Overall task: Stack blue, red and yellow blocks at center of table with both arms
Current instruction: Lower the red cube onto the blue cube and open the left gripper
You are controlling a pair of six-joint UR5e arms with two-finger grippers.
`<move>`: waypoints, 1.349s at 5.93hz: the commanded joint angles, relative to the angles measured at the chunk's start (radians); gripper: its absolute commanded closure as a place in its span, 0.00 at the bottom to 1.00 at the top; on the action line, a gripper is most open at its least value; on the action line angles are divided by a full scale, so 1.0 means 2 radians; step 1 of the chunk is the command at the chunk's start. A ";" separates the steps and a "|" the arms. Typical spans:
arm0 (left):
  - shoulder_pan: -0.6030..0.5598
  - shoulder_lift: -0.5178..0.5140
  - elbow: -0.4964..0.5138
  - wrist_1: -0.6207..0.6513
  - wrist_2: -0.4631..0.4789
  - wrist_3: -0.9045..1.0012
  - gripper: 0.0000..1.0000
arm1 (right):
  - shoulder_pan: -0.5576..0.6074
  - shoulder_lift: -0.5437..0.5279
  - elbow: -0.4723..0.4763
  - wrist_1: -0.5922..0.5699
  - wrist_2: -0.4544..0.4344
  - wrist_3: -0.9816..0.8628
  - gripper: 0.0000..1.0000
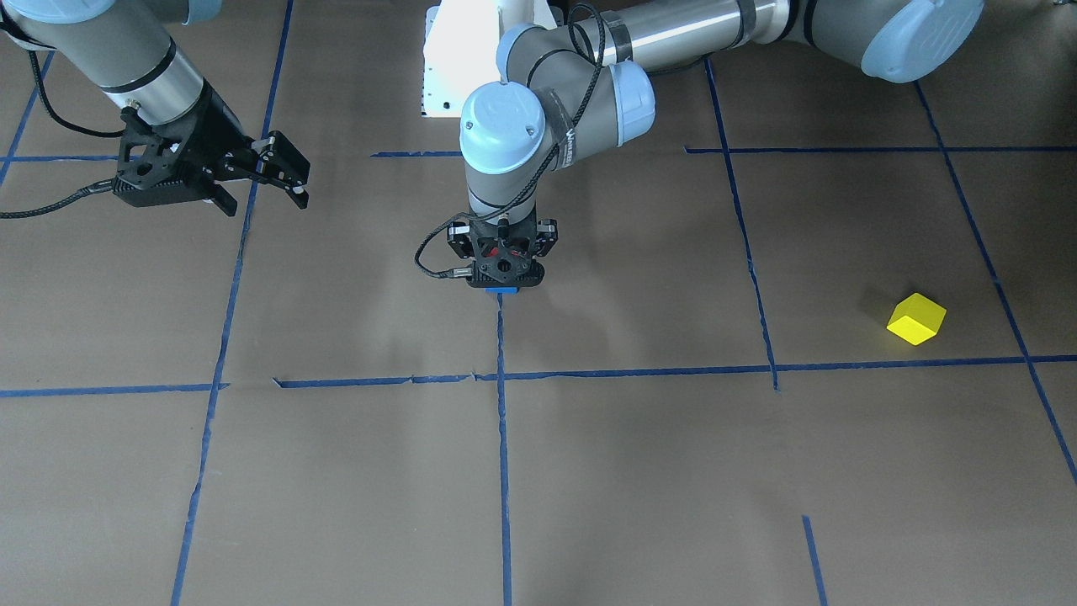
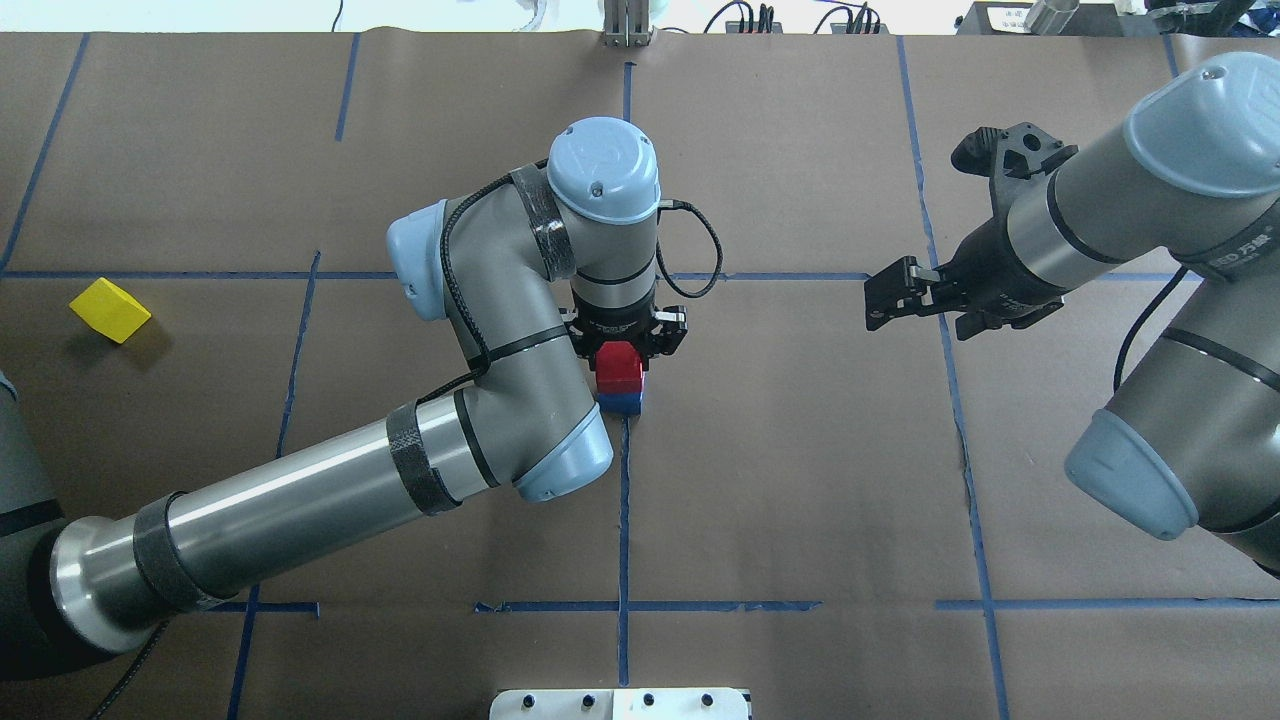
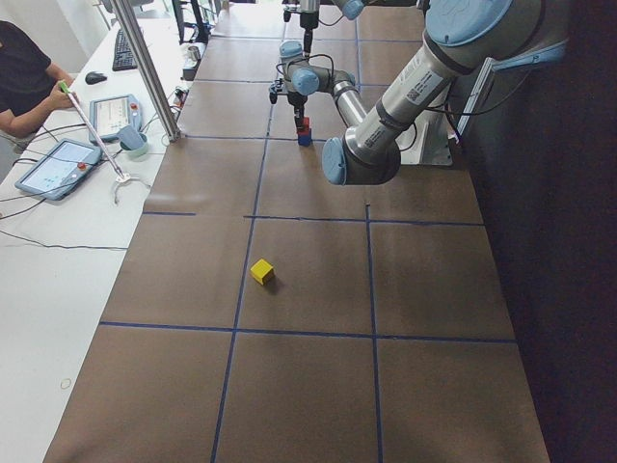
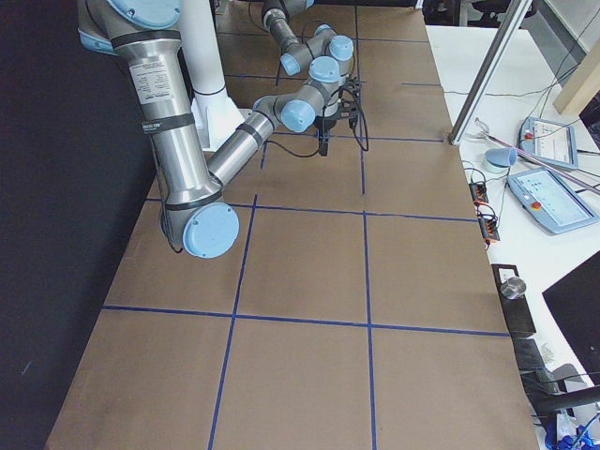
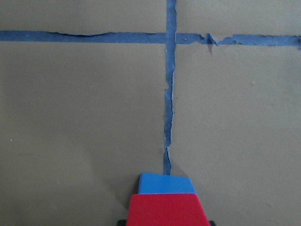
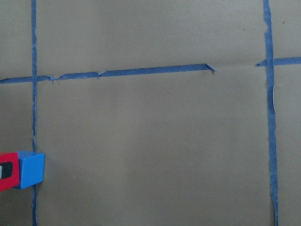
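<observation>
Left end effector [image 2: 621, 356] pinches red [image 2: 619, 368] atop blue [image 2: 620, 403], bench [image 2: 800, 480] centre | right end effector [image 1: 265, 198] spread | yellow [image 2: 110, 309] well apart: likely light, rigid, slick; grip opposite flat faces squarely.

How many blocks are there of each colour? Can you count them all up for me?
red block: 1
blue block: 1
yellow block: 1
Total: 3 blocks
</observation>
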 commanded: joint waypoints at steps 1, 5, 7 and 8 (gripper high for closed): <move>0.001 0.000 0.000 0.001 0.005 0.032 0.94 | 0.000 0.000 0.000 0.000 0.000 0.000 0.00; 0.002 0.001 0.000 0.001 0.006 0.032 0.92 | -0.002 0.000 0.000 0.000 0.000 0.000 0.00; 0.002 -0.001 0.000 0.001 0.006 0.032 0.73 | -0.002 0.001 0.000 0.000 0.000 0.000 0.00; 0.005 0.000 0.000 0.001 0.014 0.031 0.03 | -0.002 0.001 0.000 0.000 0.000 0.000 0.00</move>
